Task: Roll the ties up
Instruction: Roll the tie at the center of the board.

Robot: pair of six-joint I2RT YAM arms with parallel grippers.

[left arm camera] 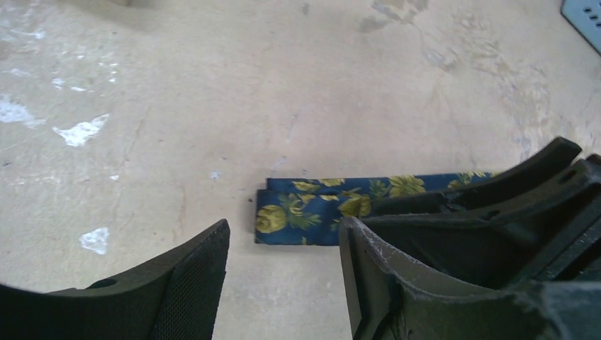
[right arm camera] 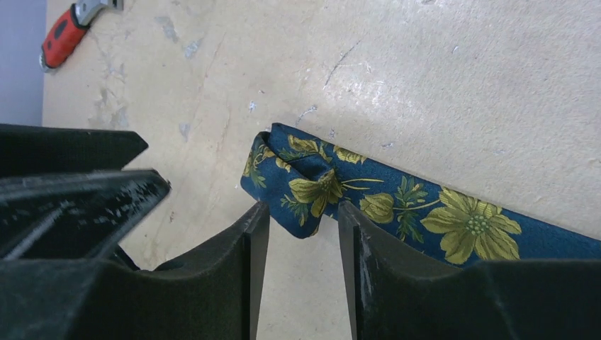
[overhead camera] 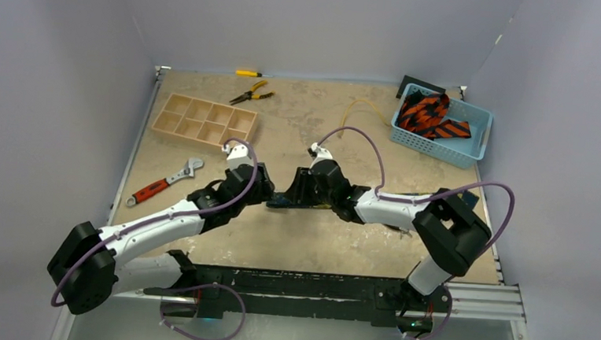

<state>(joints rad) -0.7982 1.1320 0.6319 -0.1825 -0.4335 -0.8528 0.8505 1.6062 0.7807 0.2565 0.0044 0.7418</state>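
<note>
A dark navy tie (right arm camera: 397,205) with gold-yellow flowers lies flat at mid-table, its left end folded over on itself (left arm camera: 305,212). In the top view it is a dark strip (overhead camera: 279,203) between both grippers. My right gripper (right arm camera: 298,212) is open, and the folded end lies just at its fingertips. My left gripper (left arm camera: 283,237) is open and low over the table, just short of the tie's end. The two grippers face each other closely (overhead camera: 268,190) (overhead camera: 302,187). Orange-red ties with black stripes (overhead camera: 431,116) lie piled in a blue basket (overhead camera: 475,132).
A wooden compartment tray (overhead camera: 204,121) sits back left, with pliers (overhead camera: 251,95) and a yellow screwdriver (overhead camera: 248,73) behind it. A red-handled wrench (overhead camera: 162,182) lies left, and also shows in the right wrist view (right arm camera: 67,32). A thin yellow cord (overhead camera: 362,107) lies near the basket.
</note>
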